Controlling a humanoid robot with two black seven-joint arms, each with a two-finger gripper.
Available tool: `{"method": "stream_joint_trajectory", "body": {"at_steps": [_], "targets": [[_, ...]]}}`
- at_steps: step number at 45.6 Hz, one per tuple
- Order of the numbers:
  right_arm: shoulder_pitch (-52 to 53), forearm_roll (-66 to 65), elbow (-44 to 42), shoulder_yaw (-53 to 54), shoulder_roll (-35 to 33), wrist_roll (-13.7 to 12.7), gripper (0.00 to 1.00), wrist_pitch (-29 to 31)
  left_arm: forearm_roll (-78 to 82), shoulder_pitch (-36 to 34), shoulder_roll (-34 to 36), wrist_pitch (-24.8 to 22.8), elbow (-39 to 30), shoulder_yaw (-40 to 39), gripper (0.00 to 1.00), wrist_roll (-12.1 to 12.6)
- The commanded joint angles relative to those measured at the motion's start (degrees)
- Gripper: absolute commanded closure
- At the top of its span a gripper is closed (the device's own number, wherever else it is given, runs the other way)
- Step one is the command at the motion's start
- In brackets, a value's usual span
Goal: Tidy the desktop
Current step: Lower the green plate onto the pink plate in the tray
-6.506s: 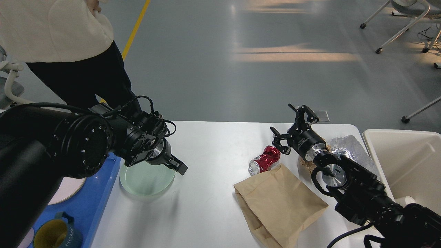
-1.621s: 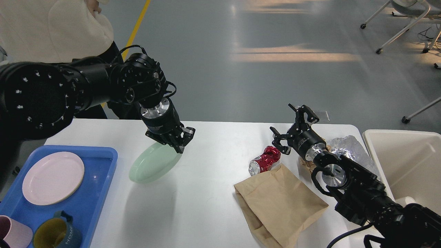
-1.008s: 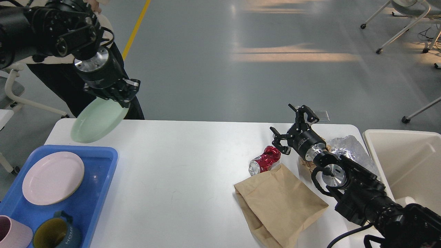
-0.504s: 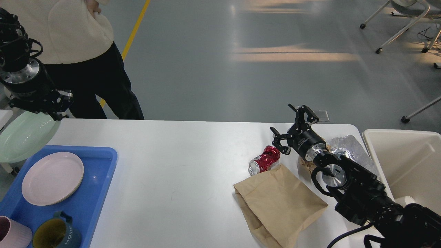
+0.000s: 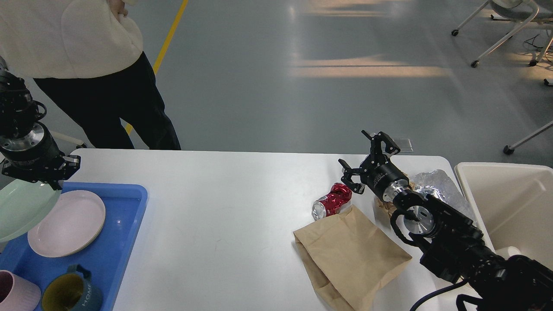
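Observation:
The white desktop (image 5: 224,207) fills the lower view. My left gripper (image 5: 55,178) is shut on the rim of a pale green plate (image 5: 21,209) and holds it tilted above the left part of the blue tray (image 5: 125,233), overlapping a pink plate (image 5: 71,224) that lies in the tray. My right gripper (image 5: 367,157) is open and empty, above the table just behind a crushed red can (image 5: 332,201). A brown paper bag (image 5: 352,255) lies flat in front of the can. Crumpled foil (image 5: 434,183) lies to the right of my right gripper.
A pink cup (image 5: 17,296) and a dark mug (image 5: 71,293) stand at the tray's near end. A cream bin (image 5: 510,207) stands at the table's right end. A person (image 5: 86,56) stands behind the far left corner. Office chairs stand at the far right.
My left gripper has lifted the green plate off the table, swung it left and brought it over the blue tray. My right arm has not moved.

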Motion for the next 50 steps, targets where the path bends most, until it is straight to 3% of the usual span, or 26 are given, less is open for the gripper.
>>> {"method": "stream_joint_trajectory", "body": {"at_steps": [1,15,50], "targets": [[0.0,0.0,0.0,0.0,0.0,0.0,0.0,0.0,0.0,3.8,-0.8,0.0,3.3,-1.7,0.99,0.2],[0.0,0.0,0.0,0.0,0.0,-0.1,0.0,0.0,0.0,7.4,-3.2,10.1,4.0,-2.8,0.99,0.3],[0.0,0.0,0.0,0.0,0.0,-0.1,0.0,0.0,0.0,16.3,-6.4,17.5,7.7,-3.9,0.98,0.4]]}}
